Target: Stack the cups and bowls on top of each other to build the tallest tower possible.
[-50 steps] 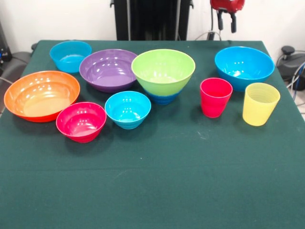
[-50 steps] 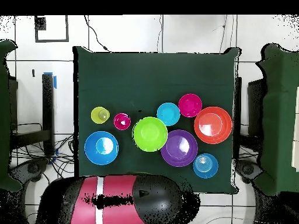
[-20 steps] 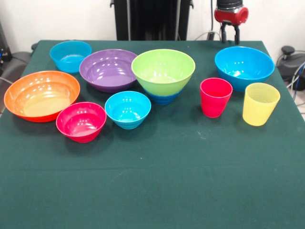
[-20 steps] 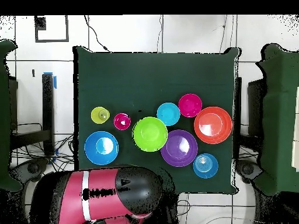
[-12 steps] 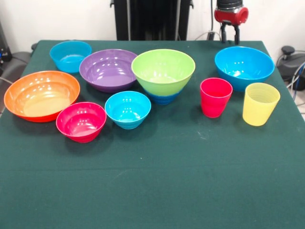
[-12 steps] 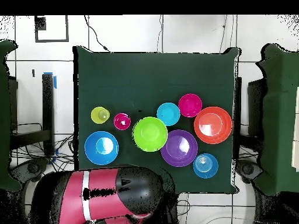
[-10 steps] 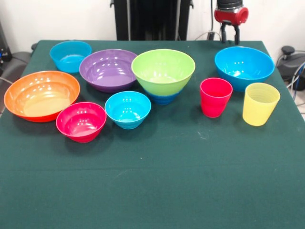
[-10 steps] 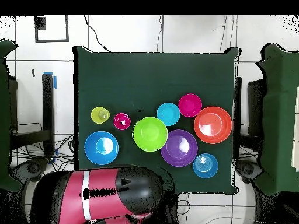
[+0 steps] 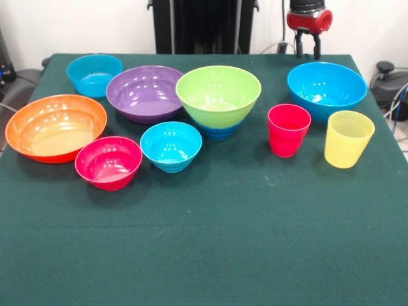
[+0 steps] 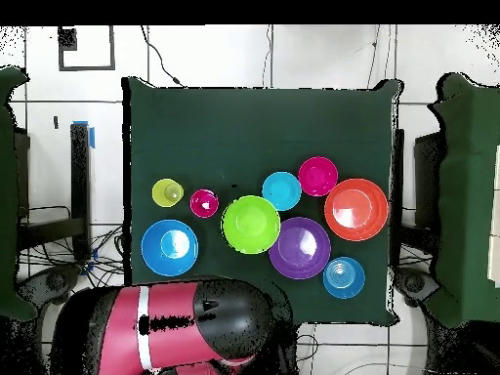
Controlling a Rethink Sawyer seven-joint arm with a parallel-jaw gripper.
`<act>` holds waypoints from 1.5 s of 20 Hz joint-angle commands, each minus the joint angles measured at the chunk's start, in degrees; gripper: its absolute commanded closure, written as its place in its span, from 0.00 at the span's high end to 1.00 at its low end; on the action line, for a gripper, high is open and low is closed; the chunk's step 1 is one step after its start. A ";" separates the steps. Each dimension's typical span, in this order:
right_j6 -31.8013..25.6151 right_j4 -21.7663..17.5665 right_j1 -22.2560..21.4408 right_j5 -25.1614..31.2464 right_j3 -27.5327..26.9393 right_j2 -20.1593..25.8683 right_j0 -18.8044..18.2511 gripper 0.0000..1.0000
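My gripper [image 9: 307,52] hangs open and empty just behind the bright blue bowl [image 9: 326,89], above the table's far edge. In front of that bowl stand the red-pink cup [image 9: 288,130] and the yellow cup [image 9: 348,139], both upright. The lime green bowl [image 9: 218,94] sits on a small dark blue bowl [image 9: 218,132] at the centre. The purple bowl [image 9: 145,93], a small cyan bowl [image 9: 94,74], the orange bowl [image 9: 56,126], the pink-red bowl [image 9: 108,162] and another cyan bowl [image 9: 171,146] rest singly on the left. In the overhead view the lime green bowl [image 10: 251,224] is central.
The green table cloth [image 9: 210,242] spreads wide in front of the bowls. My red and black arm [image 10: 186,327] covers the table's edge by the bright blue bowl [image 10: 169,246] in the overhead view. Cables and equipment lie beside the table.
My gripper came down a little and shifted slightly, now just behind the bright blue bowl; the arm swung in the overhead view. Nothing has moved in the last second.
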 commanded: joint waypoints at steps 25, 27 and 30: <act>12.40 12.29 -2.91 2.08 -6.57 3.68 3.80 1.00; 11.87 11.61 -3.45 2.28 -6.33 3.53 3.42 1.00; 11.20 11.70 -3.95 2.00 -6.49 3.05 3.87 1.00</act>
